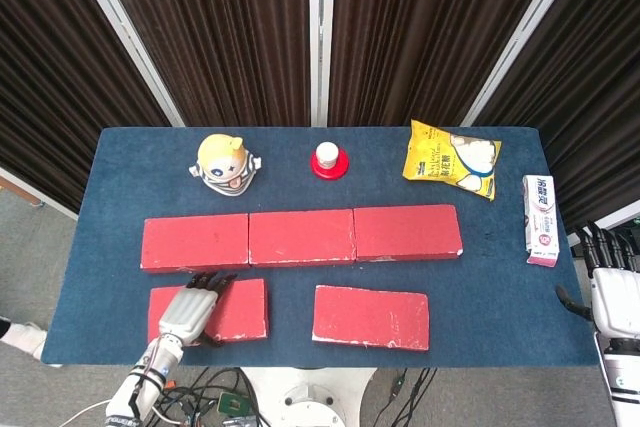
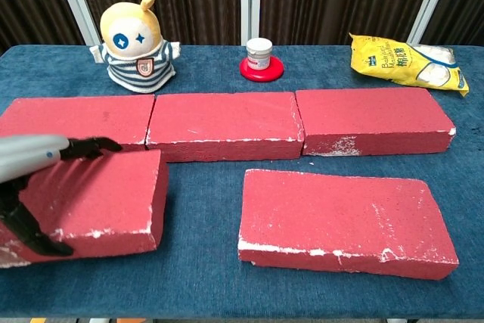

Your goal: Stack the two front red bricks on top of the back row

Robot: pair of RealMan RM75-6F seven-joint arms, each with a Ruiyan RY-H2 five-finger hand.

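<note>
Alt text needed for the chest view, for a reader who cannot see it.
The left hand grips the front left brick, its far edge tilted up. The front right brick lies flat before a back row of three bricks; behind stand a plush toy, small jar and yellow snack bag.
</note>
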